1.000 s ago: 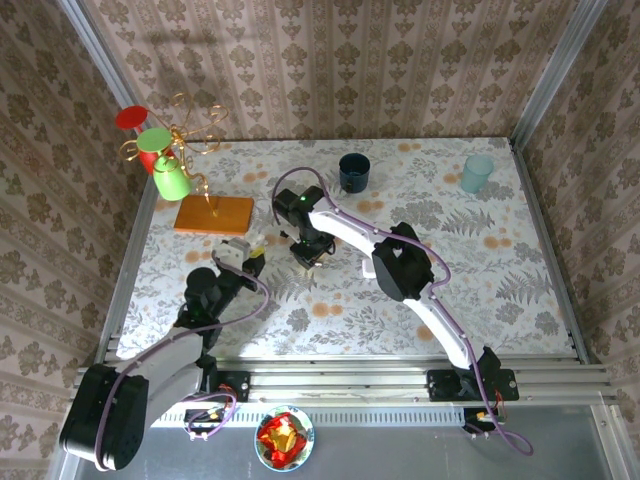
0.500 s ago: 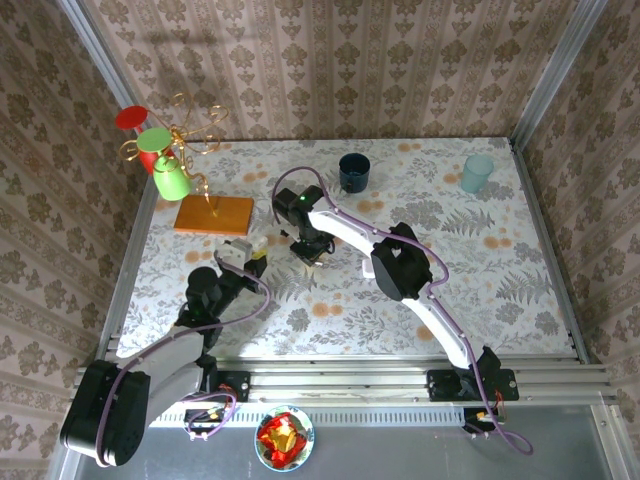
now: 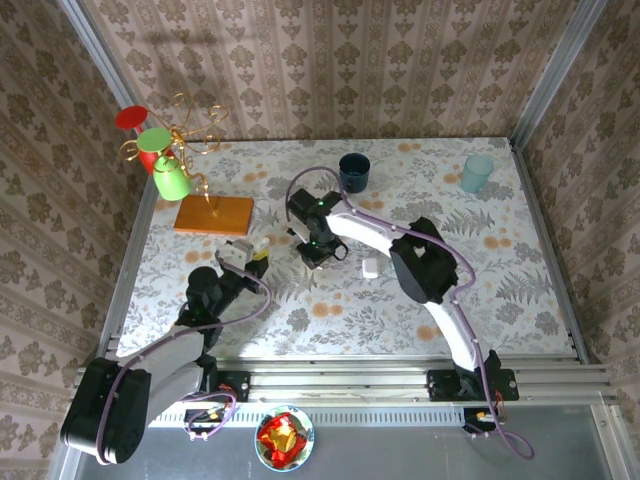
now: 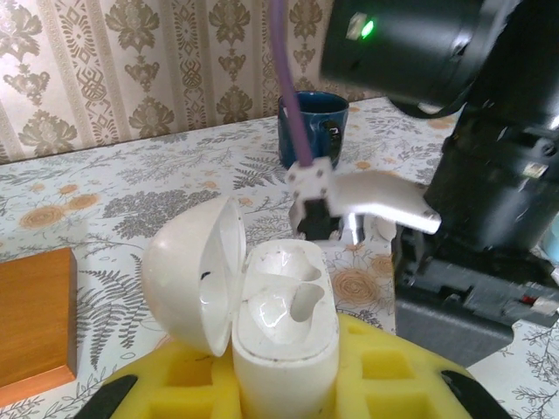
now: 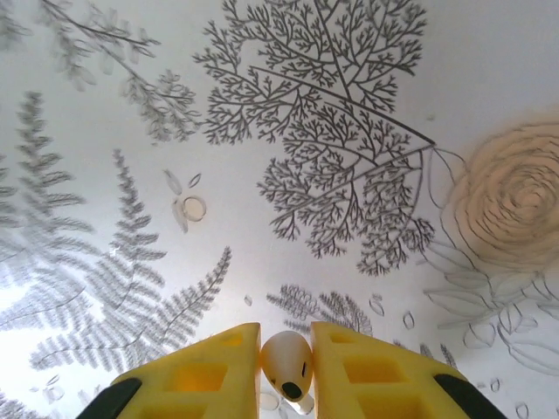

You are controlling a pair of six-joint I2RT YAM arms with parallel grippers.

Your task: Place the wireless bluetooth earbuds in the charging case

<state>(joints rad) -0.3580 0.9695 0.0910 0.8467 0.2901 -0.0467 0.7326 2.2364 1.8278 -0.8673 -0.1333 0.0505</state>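
Earbud (image 5: 286, 363) glossy, egg-shaped, in right pincer (image 5: 286, 346); case (image 4: 285, 325) smooth, open.

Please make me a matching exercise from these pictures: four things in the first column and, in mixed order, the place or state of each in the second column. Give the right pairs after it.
Column one
1. charging case
2. earbud
3. dark blue mug
4. orange block

Column two
a. stands at the far side of the table
b. pinched in the right gripper
c. lies flat at the left side of the table
d. lid open, held in the left gripper

Pairs: 1-d, 2-b, 3-a, 4-c
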